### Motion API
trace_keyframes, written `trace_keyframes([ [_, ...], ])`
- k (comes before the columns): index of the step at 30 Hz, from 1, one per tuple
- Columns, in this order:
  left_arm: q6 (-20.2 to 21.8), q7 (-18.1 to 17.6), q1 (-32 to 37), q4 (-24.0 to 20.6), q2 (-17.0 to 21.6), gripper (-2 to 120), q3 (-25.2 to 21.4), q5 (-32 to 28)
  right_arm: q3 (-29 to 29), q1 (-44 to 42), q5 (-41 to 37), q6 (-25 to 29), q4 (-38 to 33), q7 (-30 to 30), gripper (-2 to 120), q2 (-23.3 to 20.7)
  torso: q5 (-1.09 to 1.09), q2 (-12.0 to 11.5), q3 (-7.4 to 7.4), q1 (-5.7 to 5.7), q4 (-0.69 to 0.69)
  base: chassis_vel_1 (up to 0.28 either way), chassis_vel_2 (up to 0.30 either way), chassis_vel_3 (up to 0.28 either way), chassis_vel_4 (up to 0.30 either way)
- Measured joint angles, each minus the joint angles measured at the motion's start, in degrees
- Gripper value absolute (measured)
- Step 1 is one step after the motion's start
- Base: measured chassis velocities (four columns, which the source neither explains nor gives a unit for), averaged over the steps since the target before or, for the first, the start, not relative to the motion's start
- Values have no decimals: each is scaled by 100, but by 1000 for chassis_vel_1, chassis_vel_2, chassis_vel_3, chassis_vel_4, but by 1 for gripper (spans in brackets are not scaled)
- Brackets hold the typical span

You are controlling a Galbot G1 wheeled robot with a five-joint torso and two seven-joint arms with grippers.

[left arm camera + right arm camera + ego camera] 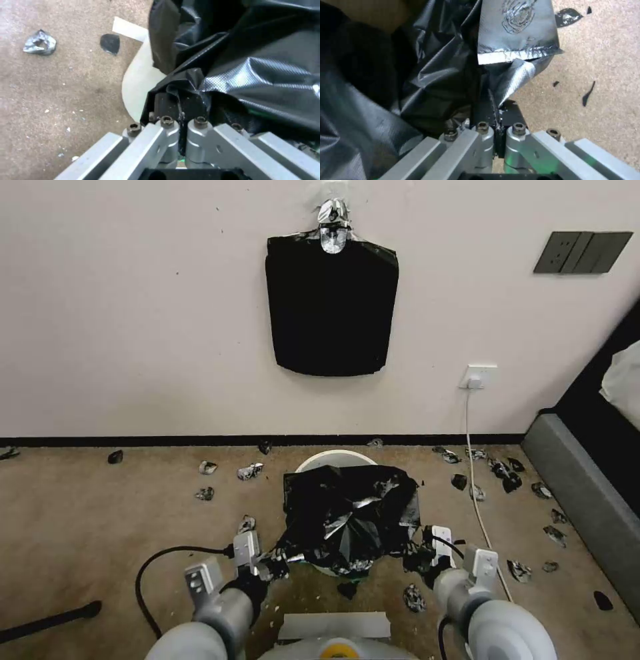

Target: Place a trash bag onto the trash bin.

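Observation:
The glossy black trash bag [350, 513] lies crumpled over the round white trash bin [333, 458] on the carpet, leaving the bin's far rim bare. My left gripper [275, 565] is shut on the bag's near-left edge; the left wrist view shows the trash bag [240, 70] pinched between the closed fingers [166, 102] beside the white bin wall [140, 77]. My right gripper [419, 559] is shut on the near-right edge; in the right wrist view a fold of the trash bag [430, 82] runs between its fingers [506, 115].
A flat black slab of bags [331, 307] hangs on the wall from a silver-taped hook. Small black plastic scraps [250, 471] litter the carpet around the bin. A white cable [475, 473] drops from a wall socket. A grey bed frame [587, 500] stands right.

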State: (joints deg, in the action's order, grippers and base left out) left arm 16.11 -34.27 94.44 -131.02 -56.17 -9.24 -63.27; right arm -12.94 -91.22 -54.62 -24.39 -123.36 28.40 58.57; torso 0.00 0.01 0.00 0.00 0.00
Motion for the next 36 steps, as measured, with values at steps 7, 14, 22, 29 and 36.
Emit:
trace_keyframes([
  [7, 49, -8, -180, 209, 39, 0, -13, -63, 56, 143, 20, 4, 199, -42, 0, 4, 0, 0, 0, 0, 0, 0, 0, 0, 0],
  [14, 64, -2, -339, 409, 98, 0, -10, -101, 64, 234, 26, 9, 327, -82, 0, -5, 0, 0, 0, 0, 0, 0, 0, 0, 0],
  [22, 65, -3, -480, 492, 130, 0, -94, -226, 96, 336, 147, 40, 506, -144, 0, -27, 0, 0, 0, 0, 0, 0, 0, 0, 0],
  [29, 69, -12, -542, 550, 181, 0, -249, -343, 117, 392, 193, 63, 550, -160, 0, -55, 0, 0, 0, 0, 0, 0, 0, 0, 0],
  [36, 104, -44, -392, 440, 160, 0, -290, -350, 117, 155, 362, 115, 344, -167, 14, -66, 0, -1, 0, 0, 0, 0, 0, 0, 0],
])
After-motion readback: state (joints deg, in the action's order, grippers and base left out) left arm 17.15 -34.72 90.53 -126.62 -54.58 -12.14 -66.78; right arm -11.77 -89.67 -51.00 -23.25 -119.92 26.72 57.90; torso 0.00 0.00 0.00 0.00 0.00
